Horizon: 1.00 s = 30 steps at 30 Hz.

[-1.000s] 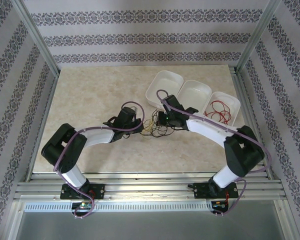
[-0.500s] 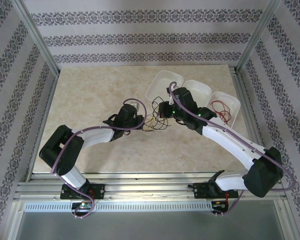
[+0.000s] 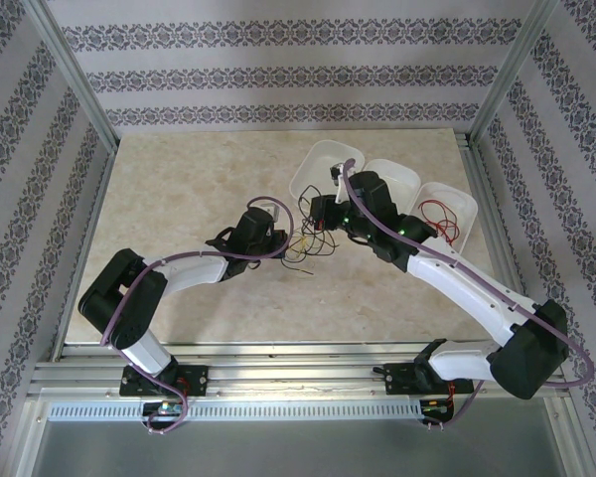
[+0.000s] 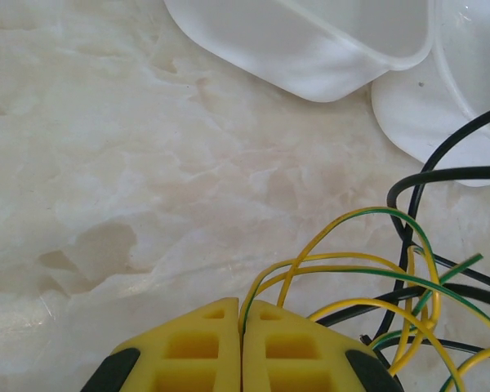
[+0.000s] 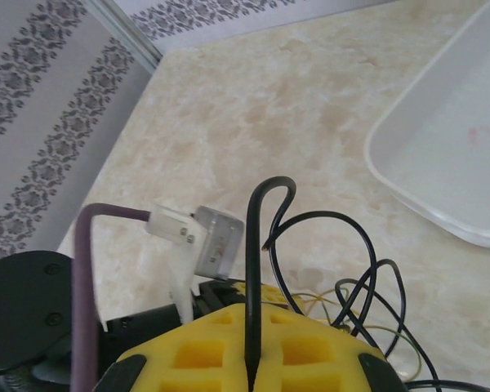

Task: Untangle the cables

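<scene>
Right gripper had risen and swung toward the trays, black cable pinched upright between its pads. Left gripper held the yellow cable clamped at its tips; separation looked begun. Red cable lay beyond, in the end tray.

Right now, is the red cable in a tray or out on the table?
In a tray: the red cable lies coiled inside the rightmost white tray.

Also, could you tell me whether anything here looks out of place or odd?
The black cable and the yellow-green cable are looped through each other on the table, outside the trays, while the red cable lies alone in the rightmost tray. The left gripper pinches the yellow-green one, the right gripper the black. Nothing looks damaged.
</scene>
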{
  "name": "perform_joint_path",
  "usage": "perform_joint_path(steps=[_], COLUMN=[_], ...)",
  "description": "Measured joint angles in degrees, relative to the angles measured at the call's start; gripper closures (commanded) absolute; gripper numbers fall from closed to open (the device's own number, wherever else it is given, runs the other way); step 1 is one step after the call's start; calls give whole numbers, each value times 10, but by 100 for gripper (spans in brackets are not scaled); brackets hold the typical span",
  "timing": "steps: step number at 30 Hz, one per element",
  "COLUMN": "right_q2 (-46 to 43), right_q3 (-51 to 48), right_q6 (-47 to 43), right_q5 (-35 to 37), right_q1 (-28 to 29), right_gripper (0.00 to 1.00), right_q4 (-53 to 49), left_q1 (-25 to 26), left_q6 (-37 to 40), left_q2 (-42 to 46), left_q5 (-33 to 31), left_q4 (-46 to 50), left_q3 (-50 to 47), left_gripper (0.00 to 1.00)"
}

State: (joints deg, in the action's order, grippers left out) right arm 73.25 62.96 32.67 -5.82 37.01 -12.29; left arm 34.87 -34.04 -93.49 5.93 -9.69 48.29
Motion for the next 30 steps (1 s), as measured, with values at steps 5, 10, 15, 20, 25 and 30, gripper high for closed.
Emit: perform_joint_path(steps=[5, 10, 15, 20, 25, 30], right_q2=[-3, -21, -43, -64, -75, -86], right_q3=[-14, -42, -58, -64, -69, -77], right_q6=[2, 6, 14, 17, 17, 19], right_q5=[-14, -27, -47, -67, -89, -109], right_q1=[0, 0, 0, 0, 0, 0], right_gripper=[100, 100, 100, 100, 100, 100], right_q4=[41, 84, 128, 164, 195, 220], left_q1=[0, 0, 0, 0, 0, 0], left_q6=[0, 0, -3, -5, -7, -7], left_q2=[-2, -13, -20, -23, -25, -25], left_q5=[0, 0, 0, 0, 0, 0], left_q4=[0, 0, 0, 0, 0, 0], left_q3=[0, 0, 0, 0, 0, 0], left_gripper=[100, 100, 100, 100, 100, 100])
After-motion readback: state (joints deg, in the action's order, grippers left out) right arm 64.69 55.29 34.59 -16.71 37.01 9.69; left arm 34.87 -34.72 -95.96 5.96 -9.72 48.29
